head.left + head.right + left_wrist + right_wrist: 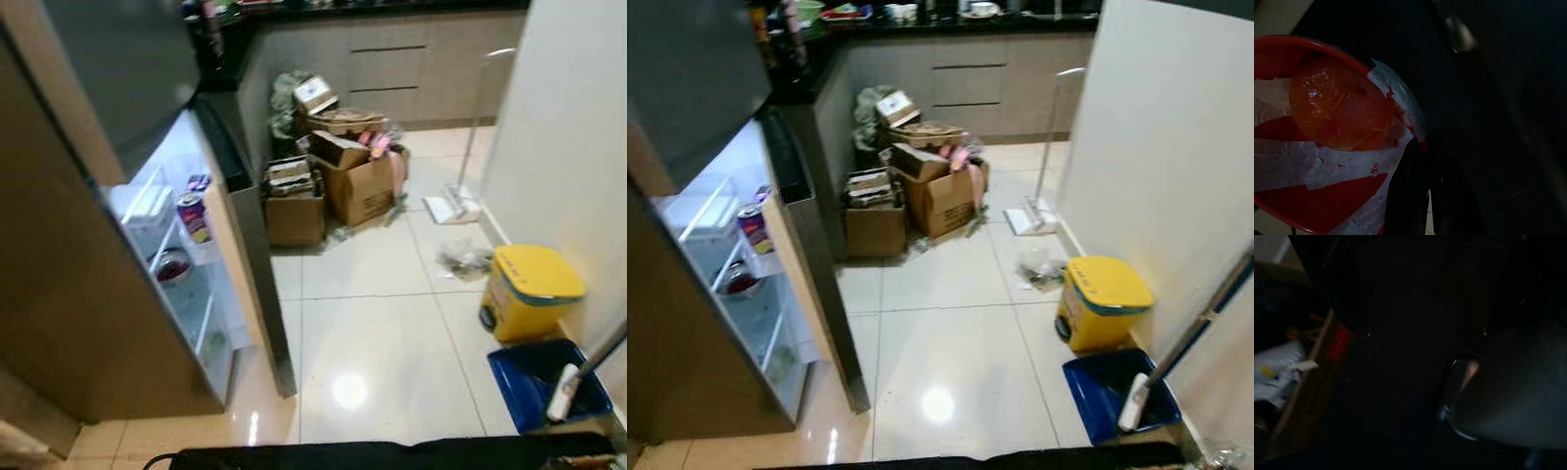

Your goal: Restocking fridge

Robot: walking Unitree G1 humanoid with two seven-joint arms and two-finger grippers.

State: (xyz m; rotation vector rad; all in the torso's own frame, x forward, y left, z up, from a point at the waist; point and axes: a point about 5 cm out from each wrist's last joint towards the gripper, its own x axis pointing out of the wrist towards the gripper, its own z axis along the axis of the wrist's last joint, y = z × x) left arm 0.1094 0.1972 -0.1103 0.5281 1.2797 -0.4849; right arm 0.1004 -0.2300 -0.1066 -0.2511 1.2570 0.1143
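The robot's left gripper (1415, 196) held a red bowl (1283, 196) by its rim, black fingers (1403, 191) closed over the edge, with an orange-red fruit (1339, 110) wrapped in film resting inside on strips of white paper. The right wrist view was too dark to tell how the right gripper stood; it made out little beyond a cardboard box edge. Ahead and to the robot's left, the fridge (69, 294) stood with its door (245, 245) swung open, and the lit shelves carried a can (193, 215) and a dark red dish (172, 266) just below it. The bowl looked bound for one of those shelves, so the step seemed best done by keeping the bowl level while closing on the fridge, squaring up to the opening, then sliding it in beside the can without knocking it over. Farther off on the tiled floor were a yellow bin (529, 291) and a blue dustpan (544, 384) at right, and beyond them a stack of cardboard boxes (338, 166) against the kitchen cabinets (392, 64).
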